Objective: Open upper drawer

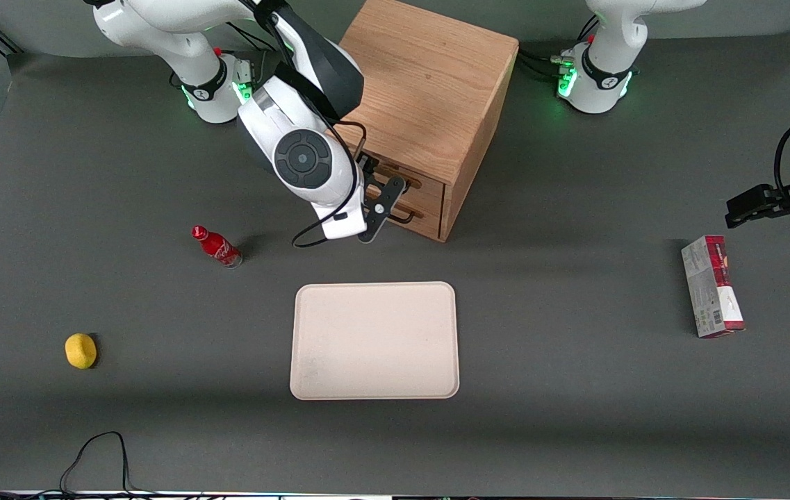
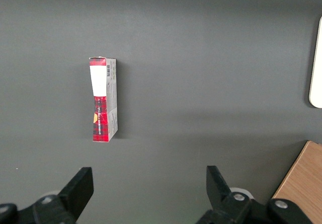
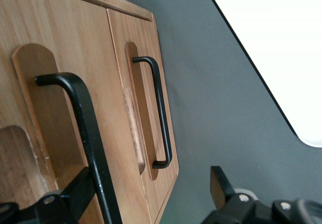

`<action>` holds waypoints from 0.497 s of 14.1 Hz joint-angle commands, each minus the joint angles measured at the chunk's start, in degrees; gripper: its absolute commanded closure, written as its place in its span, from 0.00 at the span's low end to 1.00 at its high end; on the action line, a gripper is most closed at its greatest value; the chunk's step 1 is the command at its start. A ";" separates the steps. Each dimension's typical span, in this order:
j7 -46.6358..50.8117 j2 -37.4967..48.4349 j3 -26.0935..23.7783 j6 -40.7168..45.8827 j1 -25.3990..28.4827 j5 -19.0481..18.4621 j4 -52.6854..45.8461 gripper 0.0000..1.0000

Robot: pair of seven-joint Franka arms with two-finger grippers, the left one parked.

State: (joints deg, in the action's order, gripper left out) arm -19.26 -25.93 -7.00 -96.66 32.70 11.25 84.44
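The oak cabinet (image 1: 429,83) stands at the back of the table, its two drawer fronts facing the front camera. The upper drawer (image 1: 429,184) (image 3: 60,73) carries a long black bar handle (image 3: 83,128); the lower drawer (image 3: 143,48) has a matching handle (image 3: 158,113). My right gripper (image 1: 384,208) (image 3: 148,194) hangs open in front of the drawers. The upper handle's bar runs between the fingers, close against one finger (image 3: 75,191), while the other finger (image 3: 221,186) stands over the grey table. The arm's wrist hides much of the drawer fronts in the front view.
A cream tray (image 1: 374,340) lies nearer the front camera than the cabinet. A red bottle (image 1: 217,246) and a yellow fruit (image 1: 80,350) lie toward the working arm's end. A red-and-white box (image 1: 711,286) (image 2: 103,99) lies toward the parked arm's end.
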 commanded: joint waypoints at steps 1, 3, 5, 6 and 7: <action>-2.45 -1.14 0.59 -2.30 0.26 -1.14 0.12 0.00; -2.63 -1.75 0.67 -3.44 0.26 -1.14 0.12 0.00; -2.71 -1.85 0.68 -4.15 0.08 -1.14 0.03 0.00; -2.80 -1.93 0.76 -4.33 -0.27 -1.23 0.03 0.00; -4.28 -1.85 0.76 -4.33 -0.79 -1.23 0.03 0.00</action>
State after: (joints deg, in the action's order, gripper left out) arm -21.04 -25.98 -6.94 -97.74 32.54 11.26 84.72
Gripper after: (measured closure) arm 0.000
